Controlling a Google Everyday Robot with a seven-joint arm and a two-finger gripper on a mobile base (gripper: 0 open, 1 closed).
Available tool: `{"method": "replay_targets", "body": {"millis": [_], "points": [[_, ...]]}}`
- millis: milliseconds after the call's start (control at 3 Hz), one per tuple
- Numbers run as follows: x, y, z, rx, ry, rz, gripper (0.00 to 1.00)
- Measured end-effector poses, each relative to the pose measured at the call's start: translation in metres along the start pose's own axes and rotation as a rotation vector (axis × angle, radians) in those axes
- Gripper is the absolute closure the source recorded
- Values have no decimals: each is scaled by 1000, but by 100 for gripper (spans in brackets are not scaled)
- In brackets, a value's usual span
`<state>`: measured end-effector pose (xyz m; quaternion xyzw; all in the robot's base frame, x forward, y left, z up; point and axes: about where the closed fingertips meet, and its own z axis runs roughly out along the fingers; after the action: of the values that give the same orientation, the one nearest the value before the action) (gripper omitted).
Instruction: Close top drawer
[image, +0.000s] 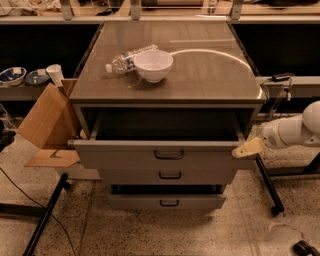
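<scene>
The top drawer (125, 156) of the grey cabinet (210, 80) is pulled partly out, and its dark inside shows behind the flat front. Its small dark handle (169, 155) sits at the centre. My gripper (247, 148), tan-tipped on a white arm (292, 131), comes in from the right and touches the right end of the drawer's front. The middle drawer (200, 176) and the bottom drawer (135, 202) below are narrower; the bottom one stands slightly out.
A white bowl (153, 65) and a lying plastic bottle (129, 57) rest on the cabinet top. An open cardboard box (47, 122) leans at the left. Black stand legs cross the floor at left (45, 220) and right (267, 186). Dishes (12, 75) sit on a left shelf.
</scene>
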<state>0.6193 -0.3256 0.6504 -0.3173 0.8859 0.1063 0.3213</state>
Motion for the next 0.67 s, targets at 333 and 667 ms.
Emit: {"method": "replay_targets", "body": {"millis": [333, 667], "points": [[-13, -5, 10, 1, -15, -4, 0], [-25, -13, 16, 13, -31, 5, 0]]}}
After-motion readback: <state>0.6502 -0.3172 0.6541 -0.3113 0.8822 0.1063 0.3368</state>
